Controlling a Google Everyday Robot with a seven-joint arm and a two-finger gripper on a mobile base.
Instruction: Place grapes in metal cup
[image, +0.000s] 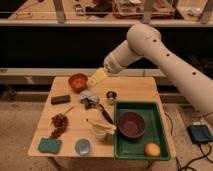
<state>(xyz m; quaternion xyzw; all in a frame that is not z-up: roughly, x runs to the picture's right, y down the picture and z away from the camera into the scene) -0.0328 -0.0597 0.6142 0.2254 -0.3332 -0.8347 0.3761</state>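
Observation:
The grapes, a dark reddish-purple cluster, lie on the left side of the wooden table. The metal cup, small and shiny with a dark inside, stands upright near the table's middle, toward the back. My gripper hangs in the air above the back of the table, between the orange bowl and the metal cup, on the end of the white arm. It is open and holds nothing. It is well above and behind the grapes.
A green tray on the right holds a purple bowl and an orange-red fruit. Also on the table: white cup, grey round cup, green sponge, dark bar, crumpled packet.

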